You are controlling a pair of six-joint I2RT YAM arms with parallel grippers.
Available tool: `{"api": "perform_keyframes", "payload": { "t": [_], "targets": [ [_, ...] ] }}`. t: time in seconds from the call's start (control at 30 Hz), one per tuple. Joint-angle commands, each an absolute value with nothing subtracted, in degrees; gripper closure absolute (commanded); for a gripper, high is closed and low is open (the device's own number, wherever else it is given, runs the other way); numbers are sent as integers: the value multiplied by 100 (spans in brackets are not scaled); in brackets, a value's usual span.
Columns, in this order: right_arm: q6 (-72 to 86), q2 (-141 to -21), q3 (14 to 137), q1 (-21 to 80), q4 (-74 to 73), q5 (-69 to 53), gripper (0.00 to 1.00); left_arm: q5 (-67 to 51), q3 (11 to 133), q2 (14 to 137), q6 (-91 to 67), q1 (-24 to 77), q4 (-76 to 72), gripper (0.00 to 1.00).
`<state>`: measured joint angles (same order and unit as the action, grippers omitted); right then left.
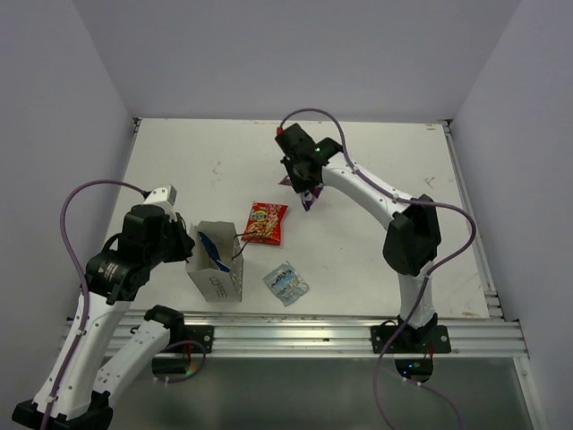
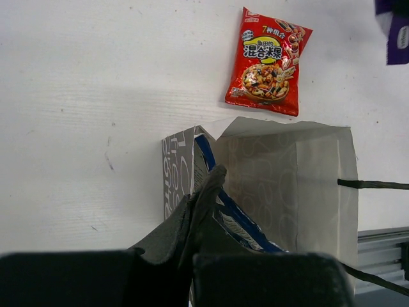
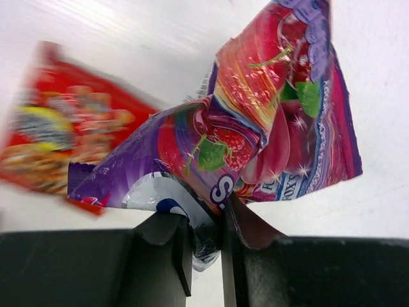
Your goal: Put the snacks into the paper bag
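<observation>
Your right fingers (image 3: 169, 236) pinch the purple-pink packet (image 3: 255, 128) over the tabletop (image 1: 385, 152), at 1 o'clock from the paper bag (image 1: 215, 285). Your left fingers (image 2: 208, 198) are pressed together at its rim, and the dark blue packet (image 2: 239, 220) sits inside.

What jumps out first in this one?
The purple packet hangs pinched in the right gripper, beyond the other snacks. Next is the paper bag at the front left, with the left gripper shut on its wall and a dark blue packet already inside. A red packet and a silvery packet lie on the table beside the bag.
</observation>
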<state>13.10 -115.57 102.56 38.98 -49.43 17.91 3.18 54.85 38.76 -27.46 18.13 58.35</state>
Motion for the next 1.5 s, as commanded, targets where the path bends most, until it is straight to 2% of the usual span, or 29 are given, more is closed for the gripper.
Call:
{"api": "perform_keyframes", "payload": {
  "t": [0.0,0.17,0.33,0.53,0.87,1.2,1.47],
  "targets": [
    [1502,-10608,12149,4525,-5745,793,100,211,5563,3876,-2795,1811,5730,100],
    [2309,-10714,13297,5193,-5881,-893,100,158,5572,3893,-2760,1811,5748,100],
    [3119,-10617,12817,5729,-4916,-2553,100,97,5564,3858,-2751,1811,5757,100],
    [3717,-10881,12288,6336,-4133,-3514,100,70,5572,3797,-2751,1811,5801,100],
    [4350,-10793,11875,6732,-3929,-3569,100,88,5581,3604,-2795,1811,5897,100],
    [4772,-10301,10451,6732,-3867,-3279,100,123,5607,3533,-2760,1819,6003,100],
    [4851,-10389,10731,6724,-4569,-2717,100,141,5669,3516,-2672,1811,6073,100]
  ]
}}
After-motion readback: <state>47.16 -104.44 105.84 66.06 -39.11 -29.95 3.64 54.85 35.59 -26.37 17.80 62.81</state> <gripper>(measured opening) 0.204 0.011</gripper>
